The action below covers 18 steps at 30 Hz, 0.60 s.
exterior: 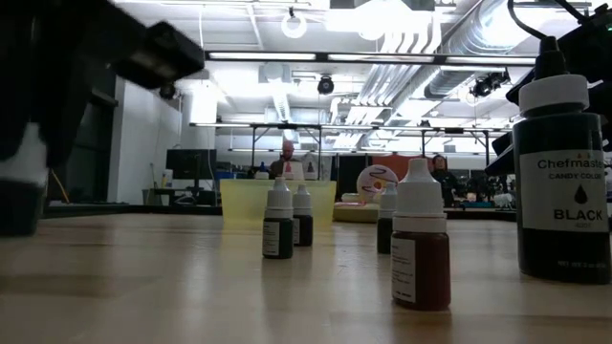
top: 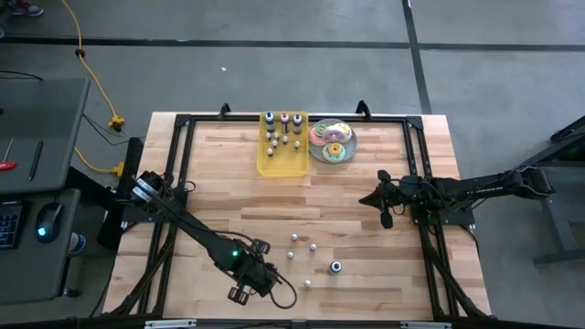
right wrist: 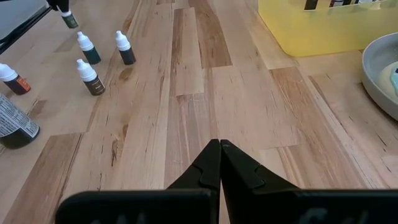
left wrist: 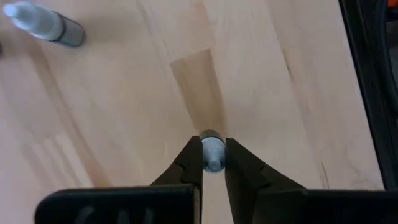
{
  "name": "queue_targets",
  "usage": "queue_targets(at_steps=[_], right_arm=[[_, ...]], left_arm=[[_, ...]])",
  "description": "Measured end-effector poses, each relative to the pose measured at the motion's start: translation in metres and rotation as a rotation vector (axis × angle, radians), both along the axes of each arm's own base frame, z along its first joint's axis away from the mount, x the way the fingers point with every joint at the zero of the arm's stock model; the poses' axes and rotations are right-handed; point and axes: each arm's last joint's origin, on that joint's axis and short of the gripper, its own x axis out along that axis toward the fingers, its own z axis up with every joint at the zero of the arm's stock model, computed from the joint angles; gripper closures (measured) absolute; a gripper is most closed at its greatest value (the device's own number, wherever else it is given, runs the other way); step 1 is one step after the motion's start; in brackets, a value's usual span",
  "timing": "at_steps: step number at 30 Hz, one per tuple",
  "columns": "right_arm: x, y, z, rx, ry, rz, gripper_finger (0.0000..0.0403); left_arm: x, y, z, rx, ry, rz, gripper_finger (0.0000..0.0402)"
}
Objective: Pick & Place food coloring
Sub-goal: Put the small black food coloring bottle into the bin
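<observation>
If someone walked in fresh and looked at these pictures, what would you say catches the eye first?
Probably the left gripper near the table's front edge, pinching a small white-capped bottle between its fingers. Next, the loose cluster of tiny food coloring bottles standing on the bare wood just right of it, with a larger black-labelled bottle looming in the low view. At the back sit the yellow tray holding more bottles and a plate of doughnuts; the right gripper waits shut at the right side.

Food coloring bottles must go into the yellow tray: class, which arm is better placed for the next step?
Left. The left gripper already has its jaws shut on a food coloring bottle; the right gripper waits empty, jaws shut, nearer the yellow tray.
</observation>
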Motion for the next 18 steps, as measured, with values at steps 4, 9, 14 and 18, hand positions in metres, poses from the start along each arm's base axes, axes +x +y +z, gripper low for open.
queue_targets(at_steps=[4, 9, 14, 18], right_arm=[[0.0, 0.0, 0.0, 0.0, -0.001, 0.0, 0.0402], [0.0, 0.0, 0.0, 0.0, 0.0, 0.0, 0.0402], [0.0, 0.0, 0.0, 0.0, 0.001, 0.0, 0.0402], [0.0, 0.0, 0.0, 0.0, 0.0, 0.0, 0.0402]], left_arm=[[0.002, -0.001, 0.015, -0.008, -0.016, 0.015, 0.0376], [0.001, 0.0, 0.035, -0.03, -0.054, 0.075, 0.0376], [-0.005, 0.005, 0.055, -0.083, -0.076, 0.159, 0.0369], [-0.012, 0.01, 0.067, -0.116, -0.08, 0.22, 0.037]])
